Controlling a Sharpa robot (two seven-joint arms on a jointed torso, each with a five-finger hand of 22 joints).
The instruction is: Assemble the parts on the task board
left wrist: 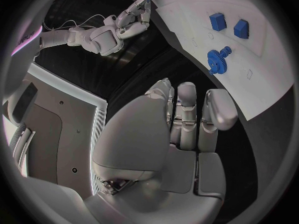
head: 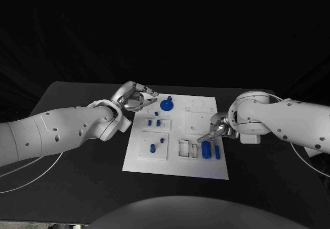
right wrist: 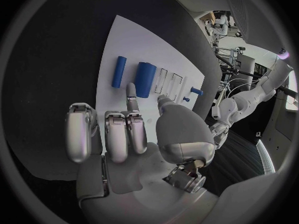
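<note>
Lying flat in the middle of a black table [head: 76,109], a white task board [head: 175,167] carries several small blue parts. Near its far edge sits a blue gear with a short handle [head: 167,103]. Closer in are pairs of small blue pegs [head: 155,123] standing in raised white blocks. Toward the near right corner lie a thick blue cylinder [head: 205,149] and, just beside it, a thinner blue rod [head: 217,152].

From the left side, the left hand [head: 135,98] hovers at the board's far left corner, near the gear, its fingers loosely curled and holding nothing. From the right side, the right hand [head: 217,129] reaches down over the board; one fingertip extends toward the end of the thick cylinder, while the others are curled in. Whether it touches the cylinder I cannot tell.
</note>
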